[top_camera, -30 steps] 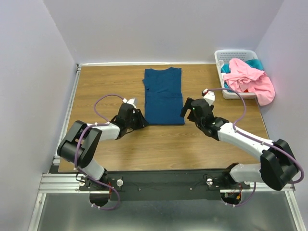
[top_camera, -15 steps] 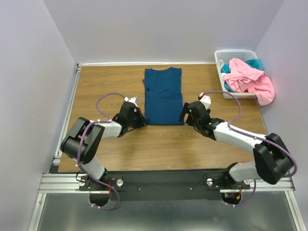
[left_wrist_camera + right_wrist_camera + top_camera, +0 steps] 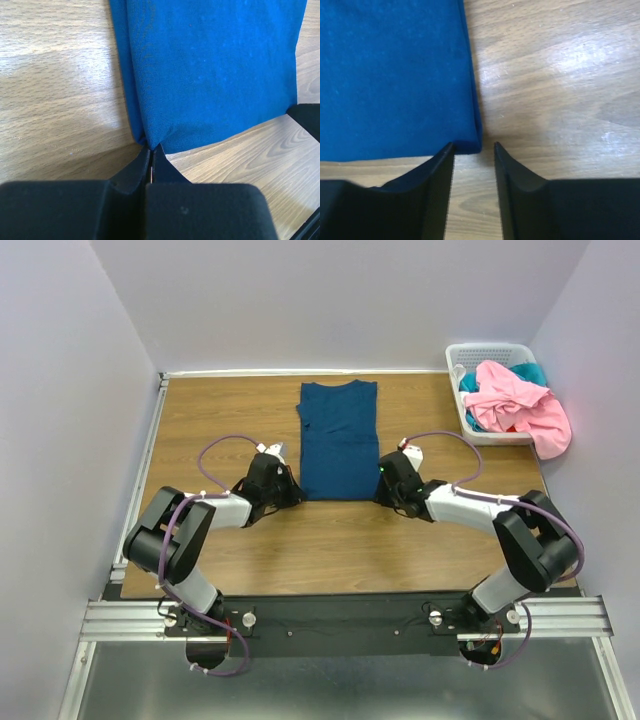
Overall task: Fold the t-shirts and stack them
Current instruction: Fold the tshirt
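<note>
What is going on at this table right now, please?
A robot is working on a blue t-shirt lying in a narrow strip on the table. The left tool is shut on its near left corner; the right tool has its jaws apart around the near right corner, not gripping. A pink t-shirt spills from the white basket at far right.

The wooden table (image 3: 340,540) carries a folded dark teal t-shirt (image 3: 340,440), flat between the left gripper (image 3: 297,494) and the right gripper (image 3: 381,487) (near corners at their tips), and a white basket (image 3: 487,348) well beyond the right one.
</note>
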`<state>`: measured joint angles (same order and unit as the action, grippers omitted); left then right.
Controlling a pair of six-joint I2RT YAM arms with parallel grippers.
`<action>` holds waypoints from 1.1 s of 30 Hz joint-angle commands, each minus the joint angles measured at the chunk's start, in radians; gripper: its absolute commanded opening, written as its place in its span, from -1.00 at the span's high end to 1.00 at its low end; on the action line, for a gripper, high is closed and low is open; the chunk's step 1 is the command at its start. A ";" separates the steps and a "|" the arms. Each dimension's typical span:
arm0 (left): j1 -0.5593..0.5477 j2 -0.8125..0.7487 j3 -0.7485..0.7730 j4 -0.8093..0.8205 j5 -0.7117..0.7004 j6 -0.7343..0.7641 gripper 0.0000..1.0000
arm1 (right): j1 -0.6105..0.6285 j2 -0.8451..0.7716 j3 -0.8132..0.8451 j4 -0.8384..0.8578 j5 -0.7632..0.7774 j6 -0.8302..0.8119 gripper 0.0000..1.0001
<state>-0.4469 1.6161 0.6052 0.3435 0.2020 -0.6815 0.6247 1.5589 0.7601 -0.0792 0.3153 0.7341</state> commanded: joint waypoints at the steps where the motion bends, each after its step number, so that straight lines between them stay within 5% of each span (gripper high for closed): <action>1: -0.006 -0.012 -0.018 -0.003 -0.019 0.013 1.00 | 0.003 0.046 0.045 -0.002 -0.012 0.005 0.17; 9: -0.007 -0.022 -0.027 -0.003 -0.027 0.011 1.00 | 0.003 0.093 0.061 0.015 -0.041 -0.007 0.51; 15: -0.007 -0.030 -0.044 -0.003 -0.024 0.008 1.00 | 0.003 0.078 0.015 0.027 -0.057 0.002 0.99; 19: -0.021 -0.096 -0.097 -0.015 -0.023 -0.012 1.00 | 0.004 -0.015 -0.073 0.024 -0.145 -0.007 0.99; 26: -0.068 -0.442 -0.254 -0.118 -0.073 -0.078 1.00 | 0.032 -0.256 -0.244 0.024 -0.447 -0.016 0.99; 33: -0.111 -0.820 -0.262 -0.342 -0.160 -0.112 1.00 | 0.038 -0.500 -0.240 -0.052 -0.724 -0.084 0.99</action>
<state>-0.5488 0.9386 0.3401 0.1230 0.1177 -0.7654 0.6556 1.1587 0.4923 -0.0692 -0.2161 0.7044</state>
